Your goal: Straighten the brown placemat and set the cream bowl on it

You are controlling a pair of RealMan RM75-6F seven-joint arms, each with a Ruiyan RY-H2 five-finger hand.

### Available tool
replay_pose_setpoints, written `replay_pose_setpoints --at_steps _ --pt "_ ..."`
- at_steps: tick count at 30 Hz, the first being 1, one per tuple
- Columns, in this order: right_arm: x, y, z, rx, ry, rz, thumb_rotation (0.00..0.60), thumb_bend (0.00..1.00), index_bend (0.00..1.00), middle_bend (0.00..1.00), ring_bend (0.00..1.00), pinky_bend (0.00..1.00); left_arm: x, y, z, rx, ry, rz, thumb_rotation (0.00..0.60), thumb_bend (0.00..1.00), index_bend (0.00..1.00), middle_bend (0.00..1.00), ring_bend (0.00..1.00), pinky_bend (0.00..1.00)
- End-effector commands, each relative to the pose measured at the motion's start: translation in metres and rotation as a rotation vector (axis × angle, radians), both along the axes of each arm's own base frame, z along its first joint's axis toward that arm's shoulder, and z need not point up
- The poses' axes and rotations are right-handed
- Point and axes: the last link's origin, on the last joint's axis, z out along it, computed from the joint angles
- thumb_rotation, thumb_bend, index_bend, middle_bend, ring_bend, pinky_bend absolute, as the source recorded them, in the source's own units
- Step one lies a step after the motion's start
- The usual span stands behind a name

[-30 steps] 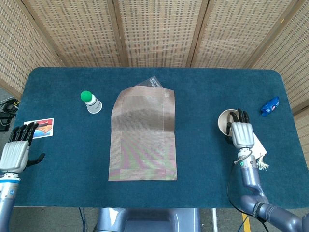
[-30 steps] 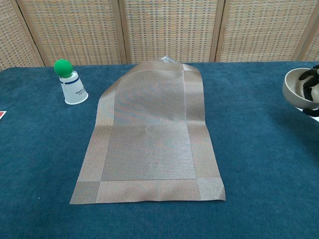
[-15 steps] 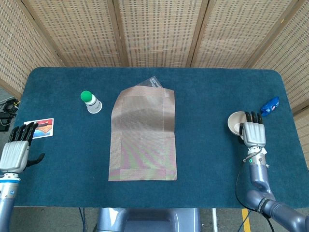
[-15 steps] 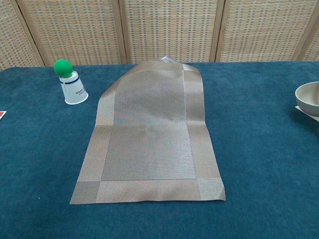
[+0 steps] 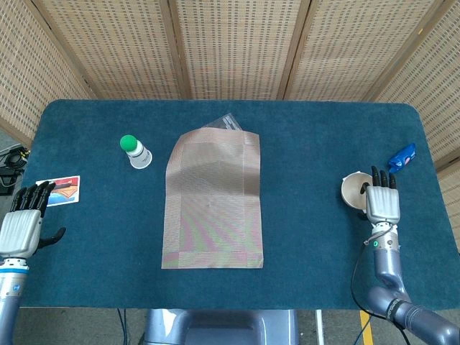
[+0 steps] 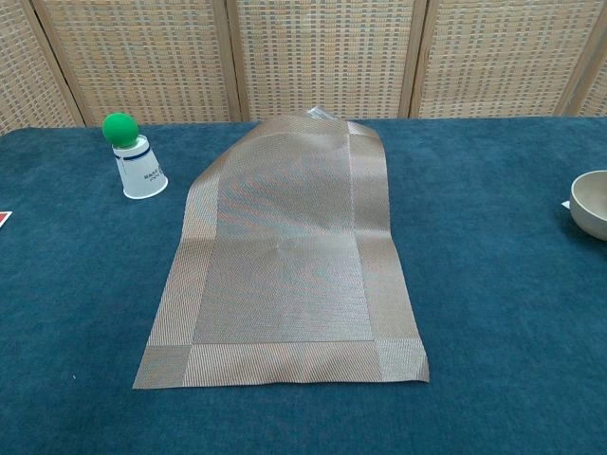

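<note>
1. Far left, at the counter [image 5: 86, 237] edge: left hand [image 5: 23, 226], back up, fingers [image 5: 34, 195] straight and slightly spread, holding nothing. Just beyond the fingertips, a small card [image 5: 62, 190].
2. Further in: paper cup [image 5: 139, 156] upside down with a green ball [image 5: 128, 142] on top, standing apart from the mat.
3. Centre: brown mat [image 5: 213, 208], running lengthwise away from the robot. Near edge flat and fairly square; far end humped and skewed, with something clear poking out from under the far edge [image 5: 226, 121]. Judged not yet straight.
4. Right: cream bowl [image 6: 592, 203] well apart from the mat, upright in the chest view, on a white cloth that shows at its left.
5. Right hand [image 5: 382, 203] at the bowl's near right side in the head view, one finger bent into the bowl, the others straight beside it. Contact with the bowl cannot be told; nothing visibly gripped, bowl apparently resting on the cloth.
6. Far right: small blue object [image 5: 402, 157], clear of everything.
7. Step in hand, as a judgement: mat straightening still undone, bowl not yet on the mat.
8. Next move likely: flatten and square the far end of the mat, minding whatever lies beneath the hump; then a firm grasp on the bowl rim and a carry leftward onto the mat.
</note>
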Motion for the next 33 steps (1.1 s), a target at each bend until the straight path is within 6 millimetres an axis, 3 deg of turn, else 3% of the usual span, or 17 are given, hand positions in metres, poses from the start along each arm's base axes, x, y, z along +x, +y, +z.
replay_pose_setpoints --at_steps 1,6,12,17,23,31,33 --pt "0.003 0.010 0.008 -0.038 -0.014 0.000 0.600 0.23 0.27 0.00 0.00 0.00 0.000 -0.001 0.001 0.002 -0.002 -0.002 0.600 0.25 0.00 0.00 0.00 0.00" --pt "0.023 0.031 0.012 -0.059 -0.085 0.062 0.600 0.20 0.23 0.00 0.00 0.00 0.001 -0.003 0.003 0.006 -0.004 -0.006 0.600 0.25 0.00 0.00 0.00 0.00" --pt "0.059 0.055 0.008 -0.016 -0.173 0.207 0.600 0.00 0.12 0.00 0.00 0.00 0.003 -0.005 0.006 0.014 -0.005 -0.017 0.600 0.25 0.00 0.00 0.00 0.00" --pt "0.100 0.069 -0.006 0.068 -0.251 0.326 0.600 0.00 0.09 0.00 0.00 0.00 0.004 -0.006 0.007 0.013 -0.006 -0.021 0.600 0.25 0.00 0.00 0.00 0.00" --pt "0.127 0.075 -0.019 0.134 -0.295 0.370 0.600 0.00 0.05 0.00 0.00 0.00 0.003 -0.006 0.009 0.019 -0.011 -0.018 0.600 0.25 0.00 0.00 0.00 0.00" --pt "0.175 0.085 -0.060 0.282 -0.372 0.443 0.600 0.00 0.03 0.00 0.00 0.00 0.002 -0.005 0.016 0.039 -0.032 -0.019 0.600 0.25 0.00 0.00 0.00 0.00" --pt "0.175 0.086 -0.065 0.296 -0.379 0.437 0.600 0.00 0.03 0.00 0.00 0.00 0.001 -0.004 0.017 0.042 -0.038 -0.014 0.600 0.25 0.00 0.00 0.00 0.00"
